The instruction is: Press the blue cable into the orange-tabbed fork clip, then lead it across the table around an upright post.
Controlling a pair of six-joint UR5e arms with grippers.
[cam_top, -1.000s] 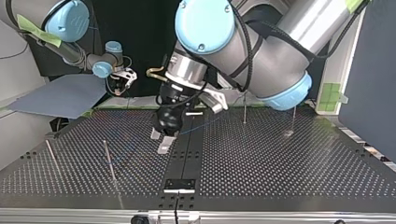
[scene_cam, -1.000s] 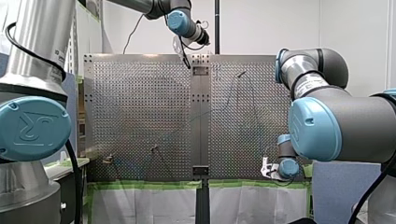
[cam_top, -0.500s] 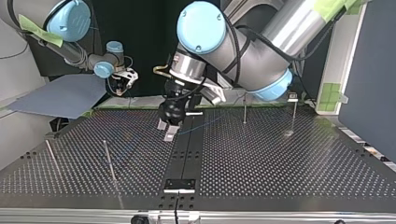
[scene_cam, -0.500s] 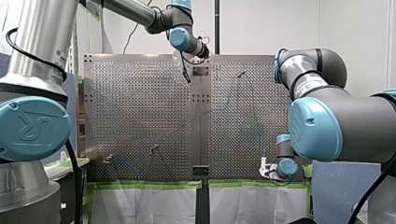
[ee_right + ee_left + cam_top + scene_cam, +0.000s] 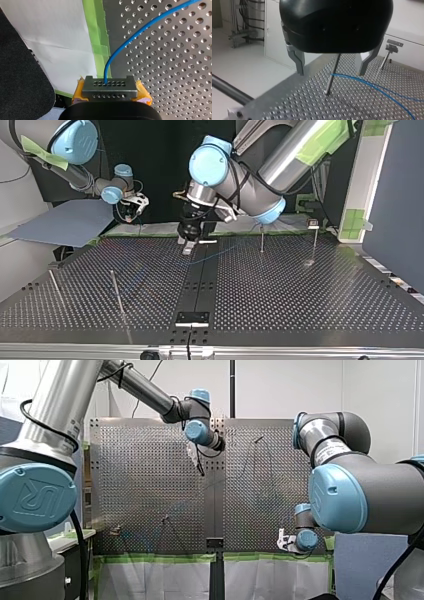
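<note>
**Post Between the Left Fingers, Metal Block Held in the Right**

My left gripper hangs over the table, its fingers spread to either side of an upright post just ahead. The cable lies on the table, leading from beside the post past one fingertip. A second post stands beyond that finger. My right gripper sits at the table's edge with a metal block gripped between its fingers and the cable running ahead out of it.

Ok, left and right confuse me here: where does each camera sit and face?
Front view: behind the arms, over the table; my left arm left, my right arm right.
Top view: across the table, facing them; sides crossed.
Left wrist view: along the open left gripper at a post.
Right wrist view: along the right gripper holding a metal block with the blue cable running out of it.
Both wrist views show that cable.
</note>
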